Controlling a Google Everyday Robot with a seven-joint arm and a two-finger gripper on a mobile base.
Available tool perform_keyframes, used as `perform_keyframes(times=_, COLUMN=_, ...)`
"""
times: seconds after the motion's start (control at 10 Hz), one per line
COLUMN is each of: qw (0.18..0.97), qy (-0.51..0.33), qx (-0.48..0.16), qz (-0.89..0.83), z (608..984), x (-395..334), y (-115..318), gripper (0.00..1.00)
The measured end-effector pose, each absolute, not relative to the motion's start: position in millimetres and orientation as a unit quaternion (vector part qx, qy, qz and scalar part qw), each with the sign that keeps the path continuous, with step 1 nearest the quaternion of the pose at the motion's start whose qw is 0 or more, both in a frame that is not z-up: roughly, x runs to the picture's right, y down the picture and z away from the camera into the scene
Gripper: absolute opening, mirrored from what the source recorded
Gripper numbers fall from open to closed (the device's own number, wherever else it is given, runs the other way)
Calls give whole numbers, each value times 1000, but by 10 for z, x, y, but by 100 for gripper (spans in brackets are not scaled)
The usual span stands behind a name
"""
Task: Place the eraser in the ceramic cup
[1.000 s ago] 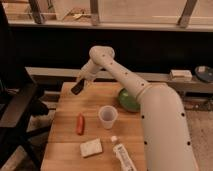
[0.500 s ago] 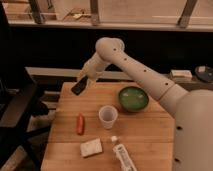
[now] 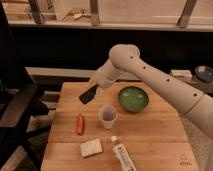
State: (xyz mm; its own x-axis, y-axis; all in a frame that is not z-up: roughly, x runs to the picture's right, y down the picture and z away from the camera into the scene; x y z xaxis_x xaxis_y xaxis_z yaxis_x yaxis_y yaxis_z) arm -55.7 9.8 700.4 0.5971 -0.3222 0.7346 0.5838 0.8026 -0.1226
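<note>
My gripper [image 3: 93,87] hangs over the far left part of the wooden table [image 3: 160,132], at the end of the white arm that reaches in from the right. It is shut on the eraser [image 3: 88,94], a flat black oblong block that tilts down to the left below the fingers. The ceramic cup [image 3: 107,116], small, whitish and tapered, stands upright at the table's middle, to the lower right of the eraser and apart from it.
A green bowl [image 3: 133,98] sits right of the cup. An orange-red stick [image 3: 79,124] lies left of the cup. A beige sponge [image 3: 91,148] and a white tube [image 3: 122,156] lie near the front edge. A dark chair [image 3: 17,107] stands left of the table.
The arm has swung up and to the right, and the gripper with the eraser has moved right, closer to the cup. The things on the table have not moved.
</note>
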Motion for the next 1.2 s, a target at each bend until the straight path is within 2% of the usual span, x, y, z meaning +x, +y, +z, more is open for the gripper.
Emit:
perform_keyframes(times=0.7, qw=876, qy=-364, qx=-182, qz=-259, z=6994, x=-551, y=131, gripper=0)
perform_keyframes(times=1.2, qw=898, qy=-304, qx=-242, qz=-204, z=6770, x=-43, y=807, gripper=0)
